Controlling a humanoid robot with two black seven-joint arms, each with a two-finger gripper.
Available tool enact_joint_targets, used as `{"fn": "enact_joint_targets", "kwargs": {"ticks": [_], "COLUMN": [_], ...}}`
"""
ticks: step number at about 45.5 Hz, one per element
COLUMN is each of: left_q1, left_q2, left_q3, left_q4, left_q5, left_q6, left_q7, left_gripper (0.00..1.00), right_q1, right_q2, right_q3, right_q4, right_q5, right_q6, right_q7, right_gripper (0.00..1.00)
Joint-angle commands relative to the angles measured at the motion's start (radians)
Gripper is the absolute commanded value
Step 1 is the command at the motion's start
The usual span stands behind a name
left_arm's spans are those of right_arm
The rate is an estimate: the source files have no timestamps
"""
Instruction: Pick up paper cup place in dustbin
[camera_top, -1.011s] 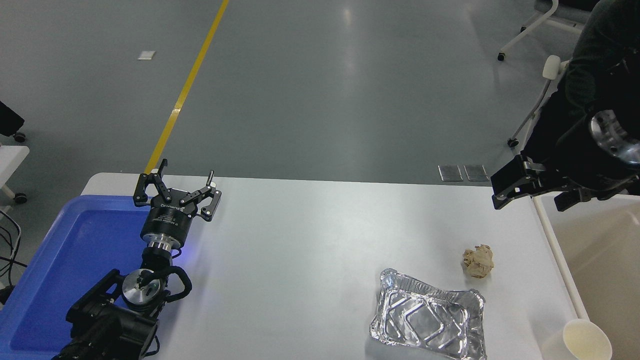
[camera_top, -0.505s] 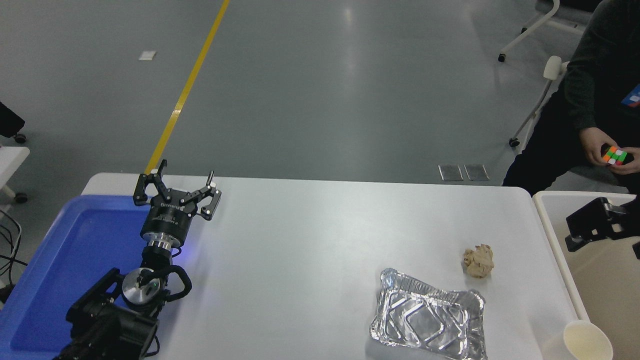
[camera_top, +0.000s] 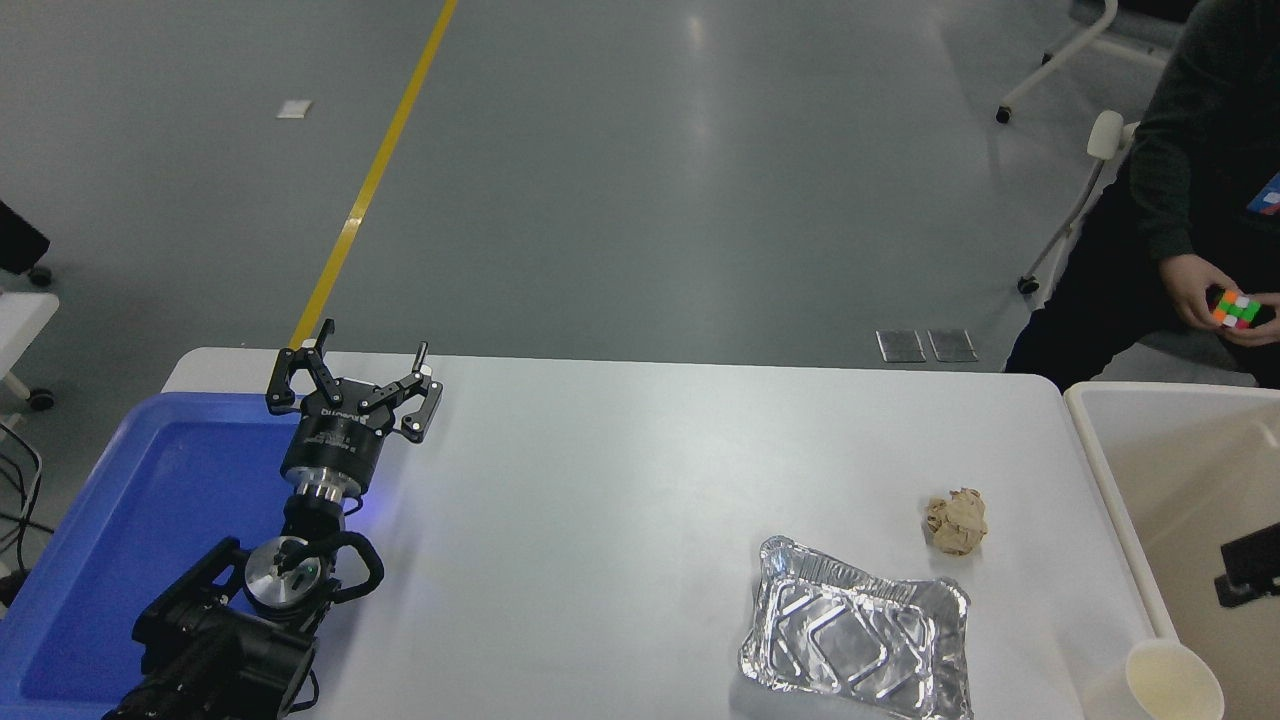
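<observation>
At the near right corner of the white table (camera_top: 620, 470) we see the paper cup (camera_top: 1172, 683), upright, its cream inside showing, just beside the rim of the dustbin (camera_top: 1110, 480). Above the cup, inside the dustbin's outline at the right edge, we make out a small black part of the right claw (camera_top: 1250, 575); we cannot tell whether it is released or clenched. It sits apart from the cup, not touching it. Left of the cup lies the silver foil tray (camera_top: 856, 642), and just beyond it the crumpled tan paper ball (camera_top: 956, 521). At the near left, our left claw (camera_top: 352, 385) rests over the edge of the blue plastic tray (camera_top: 120, 540), its fingers spread and holding nothing. Farthest off, a person's hands (camera_top: 1190, 288) hold a colourful puzzle cube (camera_top: 1234, 309).
</observation>
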Motion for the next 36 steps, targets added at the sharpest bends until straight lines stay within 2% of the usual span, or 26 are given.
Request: {"fn": "enact_joint_targets", "kwargs": {"ticks": [1, 16, 36], "left_q1": [0.0, 0.0, 0.0], "left_q2": [0.0, 0.0, 0.0], "left_q3": [0.0, 0.0, 0.0], "left_q4": [-0.001, 0.001, 0.001], "left_q5": [0.0, 0.0, 0.0], "left_q6": [0.0, 0.0, 0.0], "left_q7": [0.0, 0.0, 0.0], "left_gripper": [0.99, 0.99, 0.99], "right_q1": [-0.233, -0.567, -0.858], "right_q2": [-0.07, -0.055, 0.108], "right_q3": [0.147, 0.378, 0.545], "right_q4": [-0.048, -0.123, -0.263], "right_q5": [-0.08, -0.086, -0.092], "right_q6": [-0.1, -0.188, -0.349], "right_q7": [0.023, 0.028, 0.055], "right_gripper": [1.0, 1.0, 1.0]}}
